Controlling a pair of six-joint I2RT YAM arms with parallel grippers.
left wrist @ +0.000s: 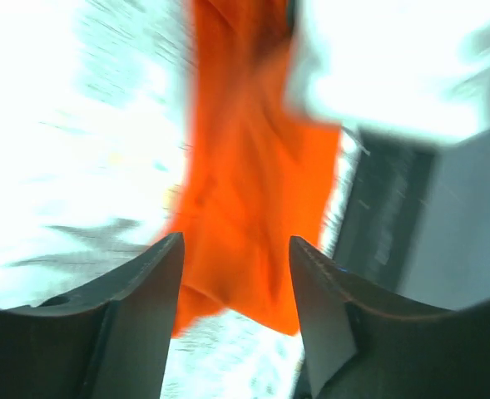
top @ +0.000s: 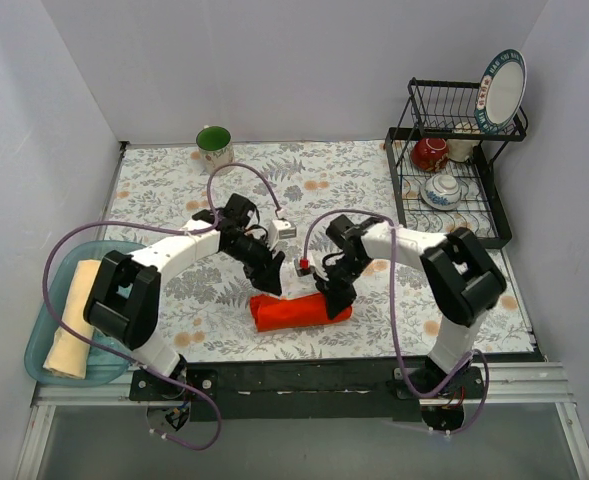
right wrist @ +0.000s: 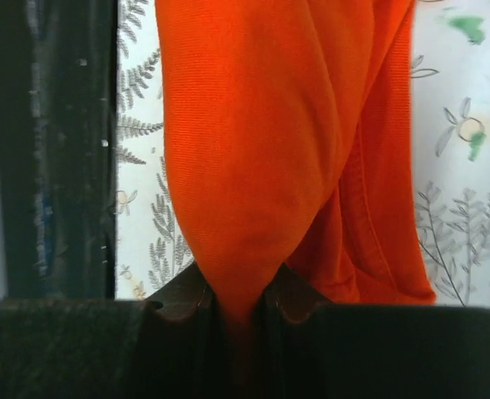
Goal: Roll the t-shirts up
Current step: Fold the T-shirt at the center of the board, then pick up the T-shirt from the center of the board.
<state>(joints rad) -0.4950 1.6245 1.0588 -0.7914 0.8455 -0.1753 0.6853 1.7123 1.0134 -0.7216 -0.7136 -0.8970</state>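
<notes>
The orange-red t-shirt (top: 296,312) lies rolled into a thick bundle on the patterned cloth near the table's front edge. My right gripper (top: 334,300) is shut on a fold of its right end; in the right wrist view the cloth (right wrist: 269,150) bunches into the closed jaws. My left gripper (top: 271,281) is open and empty, just above the bundle's left end; in the left wrist view the orange shirt (left wrist: 253,191) shows between and beyond the spread fingers. The cream-yellow t-shirt (top: 72,320) lies rolled in the blue bin (top: 46,330) at the left.
A green mug (top: 214,146) stands at the back of the table. A black dish rack (top: 454,190) with a plate, a red pot and cups stands at the back right. The black table rail (top: 304,380) runs close in front of the orange bundle's near side.
</notes>
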